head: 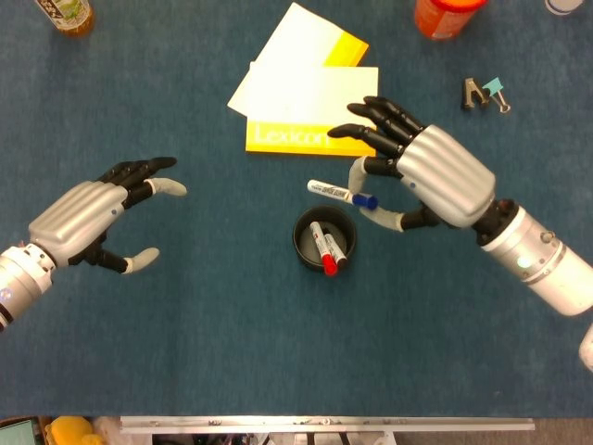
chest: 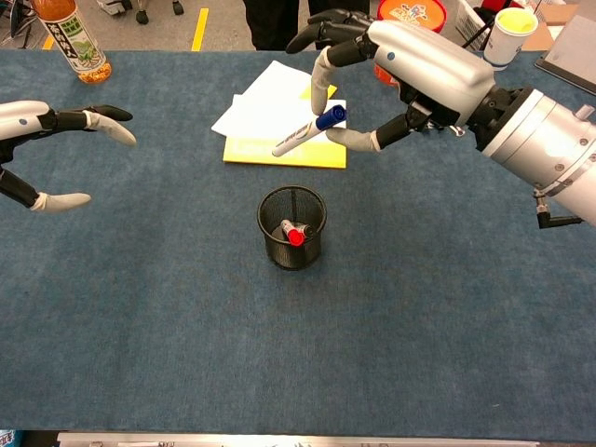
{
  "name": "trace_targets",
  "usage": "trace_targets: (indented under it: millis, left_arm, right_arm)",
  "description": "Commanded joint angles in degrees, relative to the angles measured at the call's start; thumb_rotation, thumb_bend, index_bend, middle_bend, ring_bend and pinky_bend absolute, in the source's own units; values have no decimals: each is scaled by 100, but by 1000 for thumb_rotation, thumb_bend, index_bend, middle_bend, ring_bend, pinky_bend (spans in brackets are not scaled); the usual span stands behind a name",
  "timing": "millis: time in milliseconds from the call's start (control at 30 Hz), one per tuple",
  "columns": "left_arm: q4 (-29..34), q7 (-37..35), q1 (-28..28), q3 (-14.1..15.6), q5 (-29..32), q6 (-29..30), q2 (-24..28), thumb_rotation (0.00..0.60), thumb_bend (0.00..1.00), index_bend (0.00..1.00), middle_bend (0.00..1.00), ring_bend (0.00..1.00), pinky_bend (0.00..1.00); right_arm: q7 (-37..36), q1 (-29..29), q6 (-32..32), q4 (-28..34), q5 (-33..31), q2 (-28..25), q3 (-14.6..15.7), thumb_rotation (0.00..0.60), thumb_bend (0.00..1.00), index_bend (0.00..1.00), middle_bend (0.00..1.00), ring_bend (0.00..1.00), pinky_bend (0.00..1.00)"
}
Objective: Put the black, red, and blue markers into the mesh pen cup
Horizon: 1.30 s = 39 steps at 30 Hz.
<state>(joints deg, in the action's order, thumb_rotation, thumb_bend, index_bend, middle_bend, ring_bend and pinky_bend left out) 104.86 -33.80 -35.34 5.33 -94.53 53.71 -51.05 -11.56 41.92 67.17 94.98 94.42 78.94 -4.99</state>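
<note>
The black mesh pen cup (head: pixel 324 237) (chest: pixel 291 226) stands mid-table with the red marker (head: pixel 321 250) (chest: pixel 294 234) and the black marker (head: pixel 336 247) lying inside it. My right hand (head: pixel 419 172) (chest: pixel 410 65) is raised above and just behind the cup, pinching the blue marker (head: pixel 341 193) (chest: pixel 309 129) between thumb and a finger; the marker lies nearly level, its blue cap toward the hand. My left hand (head: pixel 93 216) (chest: pixel 48 149) hovers at the left with fingers apart, holding nothing.
A yellow and white Lexicon notepad stack (head: pixel 310 102) (chest: pixel 284 121) lies behind the cup. Binder clips (head: pixel 485 94) (chest: pixel 440 121) sit at the back right, an orange tub (chest: pixel 408 37) and a yellow cup (chest: pixel 510 35) beyond. A bottle (chest: pixel 73 39) stands back left.
</note>
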Motion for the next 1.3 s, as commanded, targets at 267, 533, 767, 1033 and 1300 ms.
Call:
trace_targets:
  millis: [267, 533, 767, 1033, 1300]
  left_arm:
    - [-9, 15, 16, -5, -8, 7, 0, 600, 308, 190, 0, 0, 10]
    - [-49, 4, 22, -7, -17, 6, -42, 600, 308, 190, 0, 0, 10]
    - [-87, -7, 32, -7, -17, 19, -57, 600, 308, 190, 0, 0, 10]
    - [-189, 3, 75, -27, 16, 90, -65, 600, 308, 190, 0, 0, 10]
    - [-337, 423, 385, -95, 258, 499, -108, 600, 308, 196, 0, 0, 10]
  right_arm:
    - [-106, -75, -127, 160, 25, -86, 172, 600, 287, 538, 204, 0, 0]
    - [-138, -172, -300, 200, 26, -105, 406, 600, 286, 538, 207, 0, 0]
    - [71, -133, -594, 115, -20, -98, 492, 600, 253, 297, 117, 0, 0]
    - [649, -213, -487, 184, -231, -253, 283, 600, 161, 0, 0, 0, 0]
    - [1815, -869, 196, 318, -900, -754, 154, 600, 239, 108, 75, 0, 0]
